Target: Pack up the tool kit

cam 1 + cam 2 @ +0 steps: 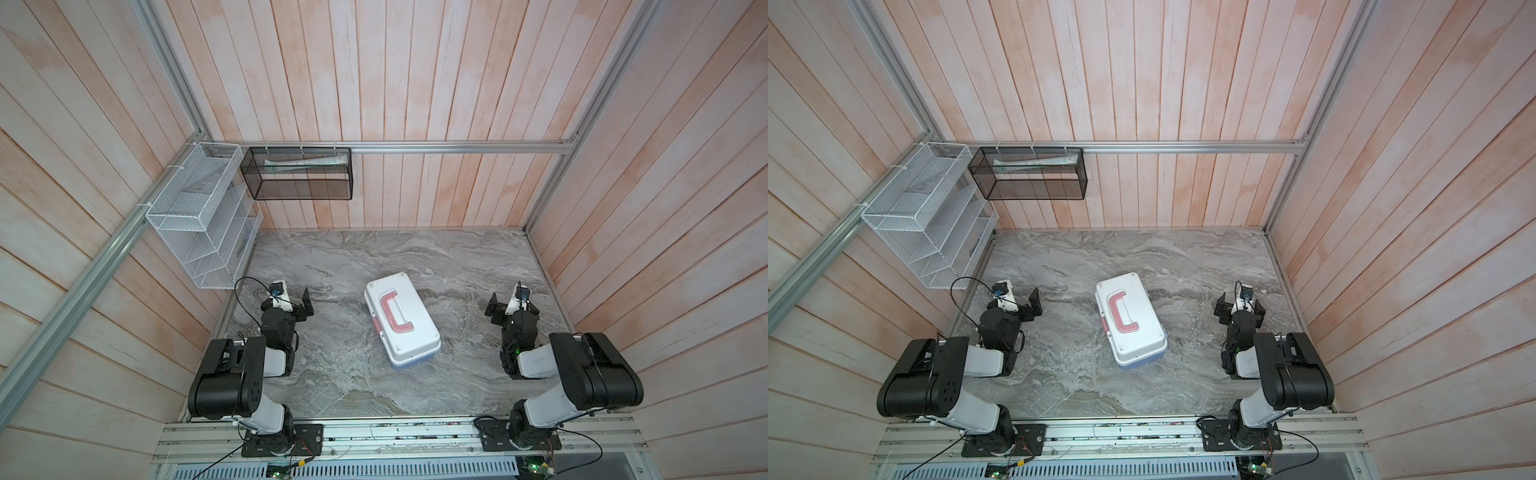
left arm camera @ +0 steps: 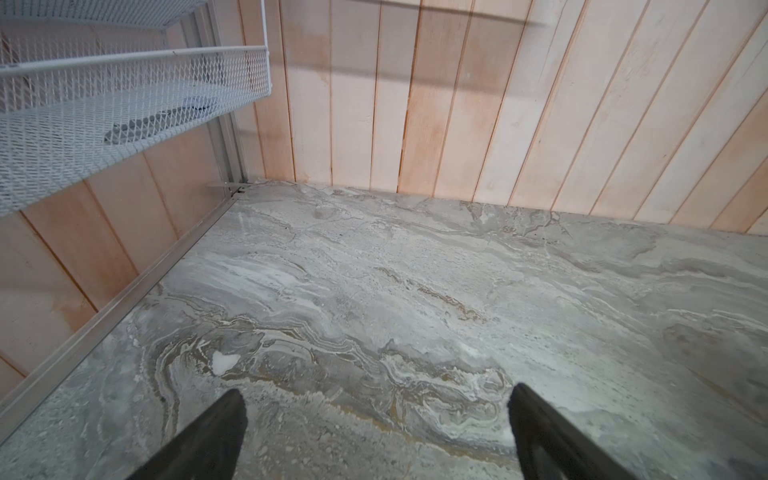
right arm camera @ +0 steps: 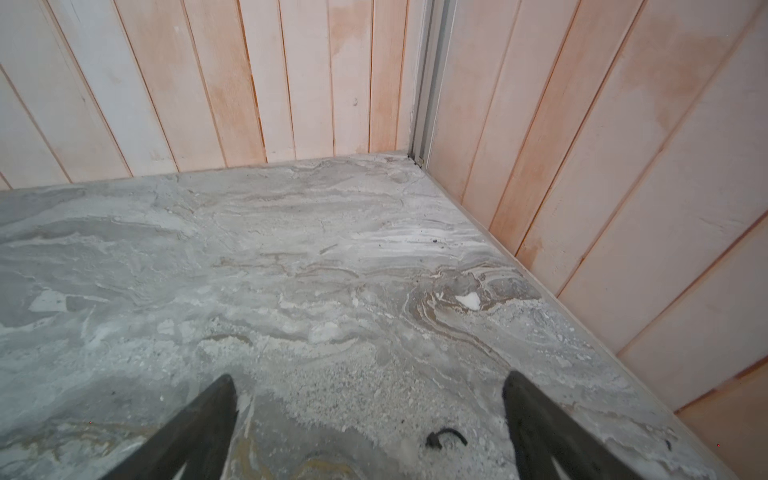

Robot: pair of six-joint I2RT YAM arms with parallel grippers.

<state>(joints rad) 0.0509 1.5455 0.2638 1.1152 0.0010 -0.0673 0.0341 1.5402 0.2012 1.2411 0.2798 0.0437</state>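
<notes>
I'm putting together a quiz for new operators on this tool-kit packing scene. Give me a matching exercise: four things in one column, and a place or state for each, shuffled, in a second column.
Things:
1. tool kit
2. white mesh basket
3. black mesh basket
4. left gripper

Place or state:
a. hangs on the back wall
b. lid shut, mid-table
c. open, holding nothing
d. hangs on the side wall

Pairs: 1-b, 2-d, 3-a, 4-c
</notes>
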